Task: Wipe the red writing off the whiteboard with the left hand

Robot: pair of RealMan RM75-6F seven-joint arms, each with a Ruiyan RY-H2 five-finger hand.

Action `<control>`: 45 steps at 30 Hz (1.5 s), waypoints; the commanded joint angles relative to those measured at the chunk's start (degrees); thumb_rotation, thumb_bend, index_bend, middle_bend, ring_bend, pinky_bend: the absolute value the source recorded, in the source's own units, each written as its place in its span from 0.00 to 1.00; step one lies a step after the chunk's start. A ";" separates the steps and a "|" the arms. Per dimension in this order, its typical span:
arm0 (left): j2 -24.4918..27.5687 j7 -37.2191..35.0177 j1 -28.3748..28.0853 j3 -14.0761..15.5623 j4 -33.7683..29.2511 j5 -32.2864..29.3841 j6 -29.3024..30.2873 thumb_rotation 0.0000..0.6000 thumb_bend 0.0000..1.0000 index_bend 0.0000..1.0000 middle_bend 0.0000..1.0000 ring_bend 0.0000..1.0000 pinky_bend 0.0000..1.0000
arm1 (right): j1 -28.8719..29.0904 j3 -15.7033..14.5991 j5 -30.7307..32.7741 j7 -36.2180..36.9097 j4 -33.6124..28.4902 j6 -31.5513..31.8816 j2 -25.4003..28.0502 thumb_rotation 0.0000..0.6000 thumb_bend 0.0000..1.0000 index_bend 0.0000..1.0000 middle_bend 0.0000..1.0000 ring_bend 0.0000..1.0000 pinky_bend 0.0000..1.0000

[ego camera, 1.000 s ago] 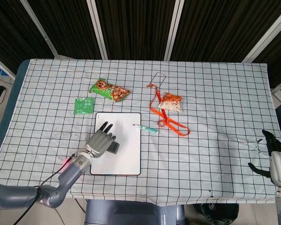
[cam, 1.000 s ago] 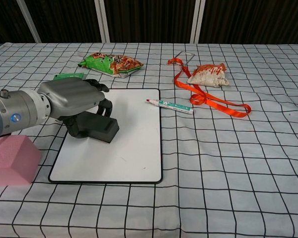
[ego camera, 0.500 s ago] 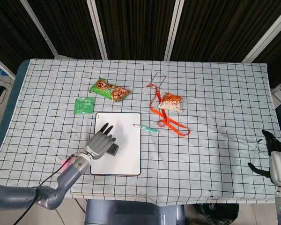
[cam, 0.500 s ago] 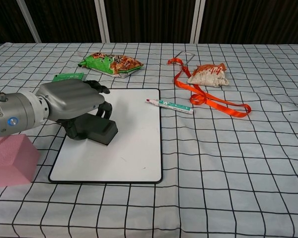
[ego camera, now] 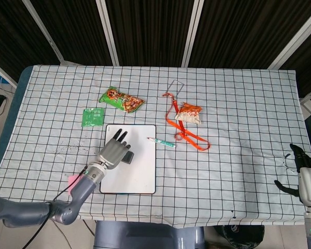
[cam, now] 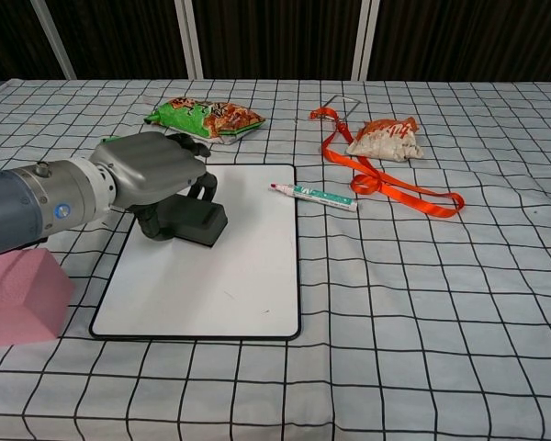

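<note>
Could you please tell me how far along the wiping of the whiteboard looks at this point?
Done: the whiteboard shows no red writing in either view; its uncovered surface looks clean white. In hand: the left hand presses a dark eraser on the board's upper left area. Left: only the patch under the eraser is hidden, so I cannot tell if marks remain there. The right hand hangs idle off the table's edge.

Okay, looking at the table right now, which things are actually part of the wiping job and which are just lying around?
Part of the job:
whiteboard
dark eraser, held on the board
left hand, gripping it

Just lying about:
green snack bag
green packet
marker pen
orange lanyard
pale snack bag
pink foam block
right hand, idle, empty
</note>
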 commanded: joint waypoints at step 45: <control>20.20 -12.08 8.40 1.09 -9.38 1.93 5.60 1.00 0.35 0.37 0.40 0.00 0.00 | -0.11 0.13 0.49 -0.48 -0.38 0.14 -0.11 1.00 0.19 0.02 0.13 0.20 0.21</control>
